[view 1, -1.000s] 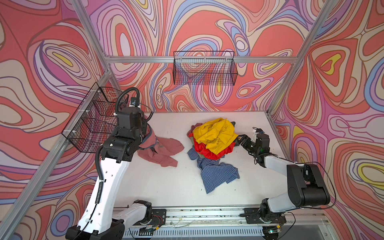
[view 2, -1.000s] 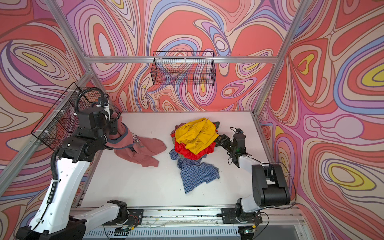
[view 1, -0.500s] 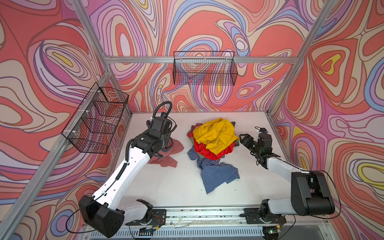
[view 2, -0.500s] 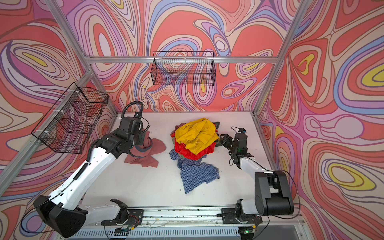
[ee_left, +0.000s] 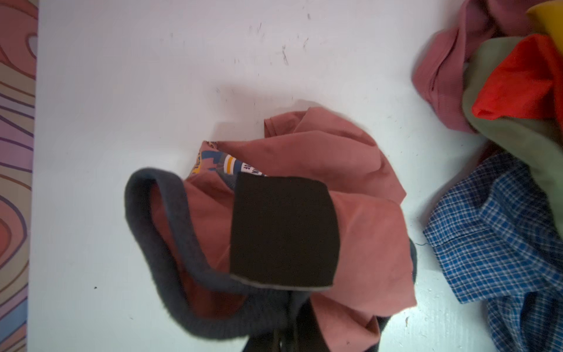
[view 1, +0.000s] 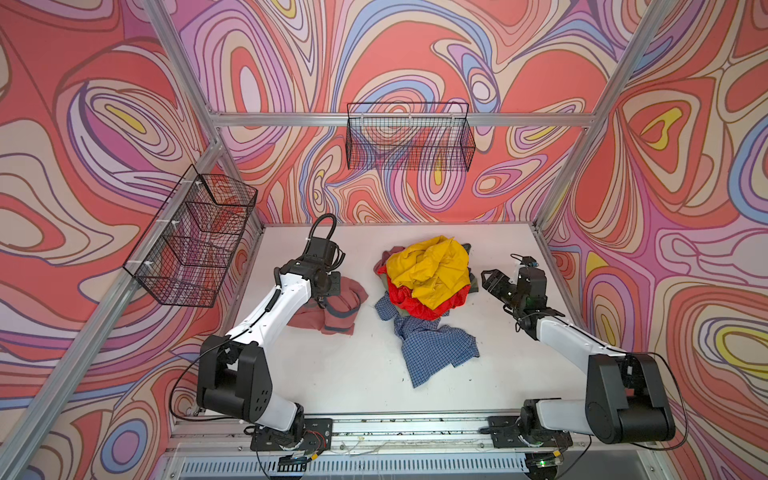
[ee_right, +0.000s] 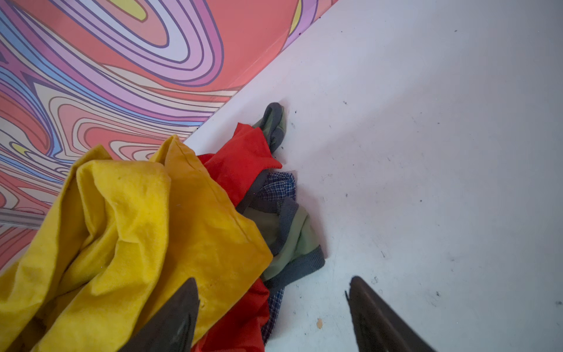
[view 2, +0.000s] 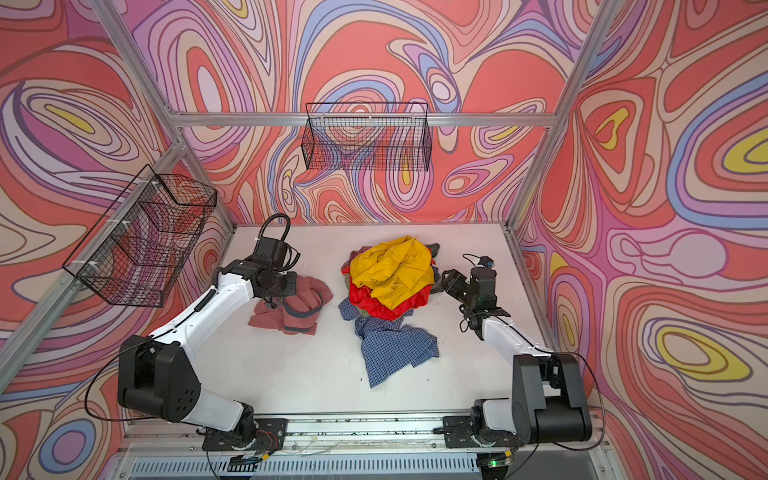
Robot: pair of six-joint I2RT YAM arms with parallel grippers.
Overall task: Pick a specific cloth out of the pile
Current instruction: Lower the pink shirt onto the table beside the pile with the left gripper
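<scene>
Pink cloth (view 1: 347, 309) pinched shut in left gripper (view 1: 332, 286), right gripper (view 1: 492, 282) wide open, empty; thin fold could slip free if yanked.

A flat white tabletop (view 1: 353, 374) sits inside silver aluminium frame bars (view 1: 291, 119) and walls printed with swirling red, pink and lilac shapes (view 1: 415, 50). A long black wire basket (view 1: 409, 137) hangs on the back wall. A divided black wire basket (view 1: 191, 241) hangs on the left wall.

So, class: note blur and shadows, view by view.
Left wrist view: the pink cloth throws a faint shadow on the table. Right wrist view: the near fingers are dark and blurred, the yellow garment sharp. Both top views: even light.
</scene>
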